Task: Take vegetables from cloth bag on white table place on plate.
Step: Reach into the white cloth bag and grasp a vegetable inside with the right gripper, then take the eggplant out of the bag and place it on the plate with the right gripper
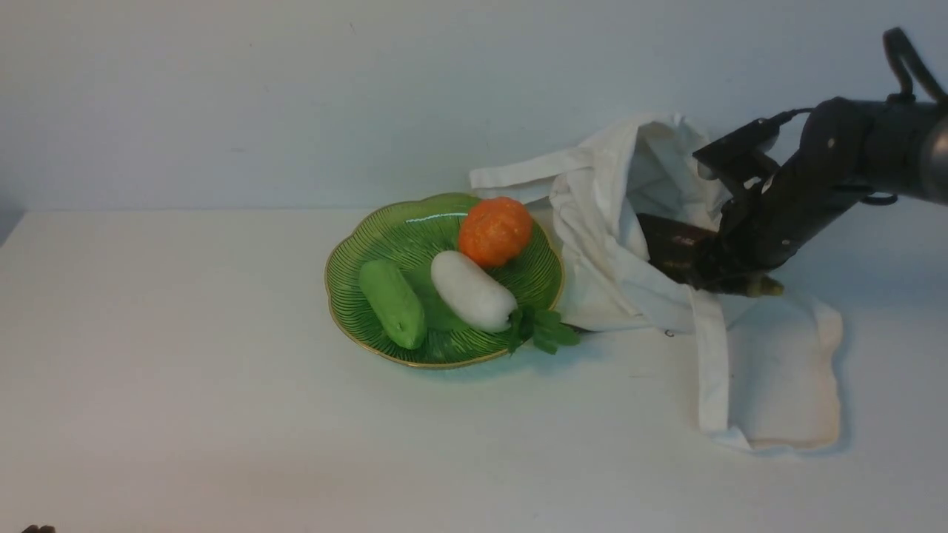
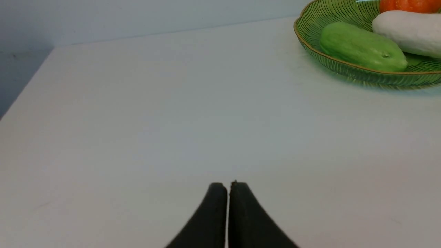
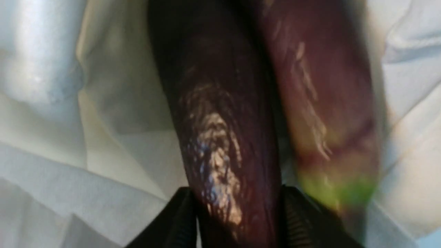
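The right gripper [image 3: 237,215], reaching into the mouth of the cloth bag [image 1: 607,252], is closing on one dark eggplant [image 3: 220,120]. A second eggplant [image 3: 327,103], blurred, appears to lie alongside it. The left gripper [image 2: 228,187] is pressed closed and empty above the table [image 1: 185,370]. The plate [image 1: 370,244] sits just left of the bag.

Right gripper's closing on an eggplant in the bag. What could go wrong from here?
1. The second eggplant lies against the eggplant the right gripper is closing on; it could get dragged out and roll away.
2. The cloth bag folds close around the gripper, so fabric may snag and come along.
3. The plate already holds a green vegetable, a white vegetable and an orange one; a long eggplant may find little room.
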You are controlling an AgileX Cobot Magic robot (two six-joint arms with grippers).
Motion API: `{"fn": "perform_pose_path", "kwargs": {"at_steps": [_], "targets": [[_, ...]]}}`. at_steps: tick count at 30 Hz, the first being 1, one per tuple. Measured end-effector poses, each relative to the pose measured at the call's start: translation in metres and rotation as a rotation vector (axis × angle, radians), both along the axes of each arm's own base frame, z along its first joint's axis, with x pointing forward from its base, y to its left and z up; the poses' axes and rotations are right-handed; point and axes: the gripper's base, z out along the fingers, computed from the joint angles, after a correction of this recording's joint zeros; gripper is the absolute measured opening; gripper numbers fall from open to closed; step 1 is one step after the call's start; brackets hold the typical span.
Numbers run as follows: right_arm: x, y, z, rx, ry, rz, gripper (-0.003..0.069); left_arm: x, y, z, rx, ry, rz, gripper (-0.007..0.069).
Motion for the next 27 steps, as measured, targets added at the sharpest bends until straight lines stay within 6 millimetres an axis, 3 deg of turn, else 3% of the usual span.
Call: {"fn": "perform_pose_path", "kwargs": {"at_steps": [6,11,17,18,23,27], "targets": [[-0.005,-0.001,0.015,-0.019,0.032,0.018,0.0276,0.0,0.0,0.0,0.0,0.0,0.0,-0.0005],[-0.018,-0.009,0.074,-0.086,0.048,0.016,0.0276,0.0,0.0,0.0,0.0,0.0,0.0,-0.0005],[-0.041,-0.021,0.134,-0.142,0.011,-0.095,0.0276,0.0,0.0,0.0,0.0,0.0,0.0,-0.0005],[-0.042,-0.022,0.136,-0.143,0.007,-0.101,0.0276,0.0,0.0,0.0,0.0,0.0,0.0,-0.0005],[-0.069,-0.021,0.181,0.0,-0.071,-0.238,0.0276,0.0,0.0,0.0,0.0,0.0,0.0,-0.0005],[-0.082,0.001,0.197,0.243,-0.035,-0.23,0.0276,0.0,0.0,0.0,0.0,0.0,0.0,-0.0005]]}}
